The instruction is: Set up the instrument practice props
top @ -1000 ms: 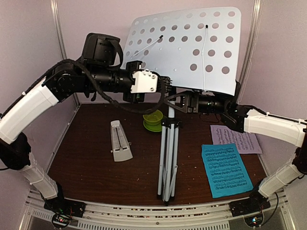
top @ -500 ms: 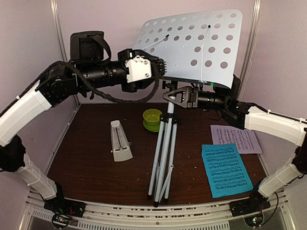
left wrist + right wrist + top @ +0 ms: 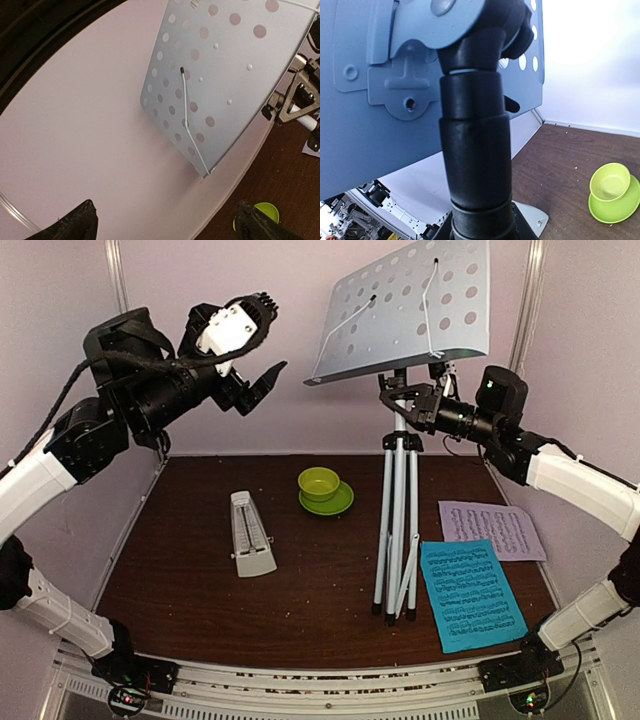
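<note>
The music stand's pale perforated tray (image 3: pixel 410 310) tilts high at centre right, with its silver tripod (image 3: pixel 395 530) upright just above the table. My right gripper (image 3: pixel 402 400) is shut on the stand's black neck (image 3: pixel 475 150) just under the tray. My left gripper (image 3: pixel 262 340) hangs open in the air to the tray's left, touching nothing. In the left wrist view the tray (image 3: pixel 220 75) is well ahead of the spread fingertips (image 3: pixel 75 225). The cream metronome (image 3: pixel 250 533) lies at left centre. The blue sheet (image 3: pixel 470 593) and pink sheet (image 3: pixel 492 528) lie flat at right.
A lime-green bowl on its saucer (image 3: pixel 322 488) sits behind the middle of the table, left of the tripod; it also shows in the right wrist view (image 3: pixel 612 192). Pale walls close in the back and sides.
My left gripper let go of the tray's edge, opened wide and drew back up and left. My right arm carried the stand rightward and brought it upright.
</note>
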`<action>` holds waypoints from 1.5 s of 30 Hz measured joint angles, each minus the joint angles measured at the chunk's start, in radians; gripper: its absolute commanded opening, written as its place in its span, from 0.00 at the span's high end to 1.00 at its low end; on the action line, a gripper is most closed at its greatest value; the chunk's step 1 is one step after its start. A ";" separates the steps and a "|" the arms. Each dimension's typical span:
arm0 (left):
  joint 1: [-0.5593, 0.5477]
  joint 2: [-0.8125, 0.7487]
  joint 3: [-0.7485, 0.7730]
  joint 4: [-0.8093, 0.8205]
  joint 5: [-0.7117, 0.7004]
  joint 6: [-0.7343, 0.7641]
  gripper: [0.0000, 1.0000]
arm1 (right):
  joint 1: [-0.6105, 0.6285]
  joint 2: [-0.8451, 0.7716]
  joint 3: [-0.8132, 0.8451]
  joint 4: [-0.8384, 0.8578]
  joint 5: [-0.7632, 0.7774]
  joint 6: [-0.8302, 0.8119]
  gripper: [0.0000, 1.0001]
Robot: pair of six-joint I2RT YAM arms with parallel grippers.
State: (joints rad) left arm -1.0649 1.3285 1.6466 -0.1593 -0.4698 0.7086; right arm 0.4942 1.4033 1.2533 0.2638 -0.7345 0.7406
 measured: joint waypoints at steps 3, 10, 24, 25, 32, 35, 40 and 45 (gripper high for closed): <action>0.020 -0.006 -0.055 -0.008 -0.052 -0.122 0.02 | -0.021 -0.019 0.005 -0.013 0.013 -0.013 1.00; 0.051 -0.002 -0.119 -0.092 -0.026 -0.443 0.02 | -0.045 -0.039 0.047 -0.012 0.037 -0.035 1.00; 0.051 0.148 -0.127 -0.056 0.202 -0.758 0.02 | -0.047 -0.010 0.237 0.123 0.077 -0.009 1.00; 0.051 0.165 -0.118 -0.050 0.217 -0.761 0.02 | -0.047 -0.009 0.246 0.134 0.079 -0.008 1.00; 0.051 0.270 -0.064 -0.018 0.325 -0.786 0.05 | -0.047 -0.004 0.267 0.181 0.081 -0.004 1.00; 0.051 0.296 -0.047 -0.013 0.352 -0.797 0.09 | -0.047 0.002 0.267 0.193 0.081 0.007 1.00; 0.051 0.352 0.021 -0.016 0.373 -0.812 0.17 | -0.046 0.012 0.267 0.198 0.081 0.028 1.00; 0.051 0.414 0.101 -0.027 0.376 -0.820 0.19 | -0.032 0.013 0.267 0.198 0.085 0.024 1.00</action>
State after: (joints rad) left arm -1.0134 1.7420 1.7481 -0.1860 -0.0937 -0.1116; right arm 0.4618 1.4158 1.5200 0.4614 -0.6491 0.7647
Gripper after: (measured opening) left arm 0.820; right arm 0.246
